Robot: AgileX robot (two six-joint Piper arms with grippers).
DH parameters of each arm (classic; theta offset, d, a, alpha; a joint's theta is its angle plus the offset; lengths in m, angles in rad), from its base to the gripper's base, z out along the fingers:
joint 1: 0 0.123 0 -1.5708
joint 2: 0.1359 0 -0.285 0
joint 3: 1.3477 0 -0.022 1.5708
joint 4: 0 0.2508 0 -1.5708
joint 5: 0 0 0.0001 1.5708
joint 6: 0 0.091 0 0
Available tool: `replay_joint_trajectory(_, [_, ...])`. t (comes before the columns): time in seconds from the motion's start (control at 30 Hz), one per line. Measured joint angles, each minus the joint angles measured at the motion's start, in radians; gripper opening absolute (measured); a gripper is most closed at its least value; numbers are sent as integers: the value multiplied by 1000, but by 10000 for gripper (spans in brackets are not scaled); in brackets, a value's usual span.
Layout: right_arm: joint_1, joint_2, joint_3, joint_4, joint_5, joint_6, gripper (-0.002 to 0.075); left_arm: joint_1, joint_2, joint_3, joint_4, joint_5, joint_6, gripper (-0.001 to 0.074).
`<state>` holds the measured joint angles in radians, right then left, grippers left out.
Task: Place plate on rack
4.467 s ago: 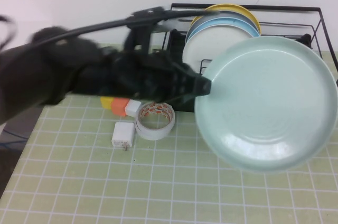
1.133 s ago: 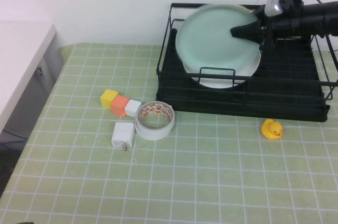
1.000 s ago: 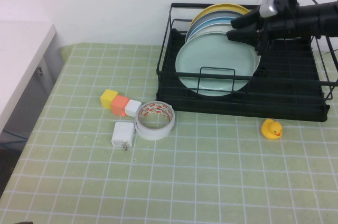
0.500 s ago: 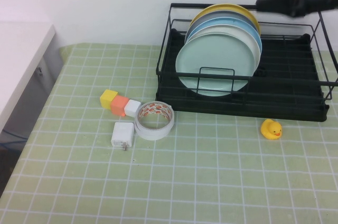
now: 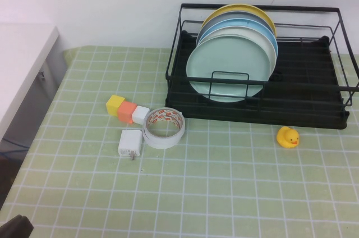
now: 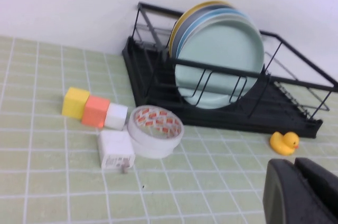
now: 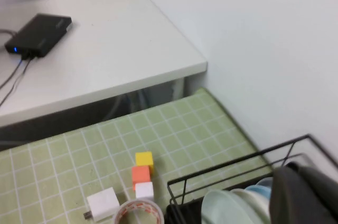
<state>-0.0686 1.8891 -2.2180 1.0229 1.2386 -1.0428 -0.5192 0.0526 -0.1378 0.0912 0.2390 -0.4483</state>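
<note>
Since half a second ago my right arm has left the high view, where it stretched over the rack's back rail; a second ago it was still at the plate's upper edge. Now the plate (image 5: 229, 70) stands on edge in the rack (image 5: 314, 111), frontmost of a row of upright plates. It is large, round and pale mint green, plain, with a shallow raised rim, its face turned toward the front of the surface (image 5: 224, 193). A low wire loop of the rack crosses its lower part. Behind it come a white plate (image 5: 271, 48), a light blue plate (image 5: 247, 22) and a yellow plate (image 5: 241, 8).

My left hand (image 6: 301, 195) hangs low over the surface, near my own side, well apart from the rack; it is shut and empty. My right hand (image 7: 302, 195) is raised above the rack's row of plates; it is shut and empty too.

On the surface in front of the rack lie a tape roll (image 5: 164, 127), a white charger (image 5: 130, 143), three small cubes (image 5: 128, 109) in a row, and a yellow rubber duck (image 5: 288, 136).
</note>
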Motion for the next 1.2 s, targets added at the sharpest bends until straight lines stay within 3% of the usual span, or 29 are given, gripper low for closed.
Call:
replay_joint_trajectory(0.2, [3,-286,224,-23,-15,-37,11,0,0,18,2,-56,0,0])
replay_joint_trajectory(0.43, [4,-687,707,19,-197,-178,11,0,0,18,3,-62,0,0])
replay_joint_trajectory(0.8, [4,-1240,1334,29,-508,-220,11,0,0,18,3,-64,0,0])
replay_joint_trajectory(1.2, [4,-1486,1686,-38,-356,-209,11,0,0,18,3,-66,0,0])
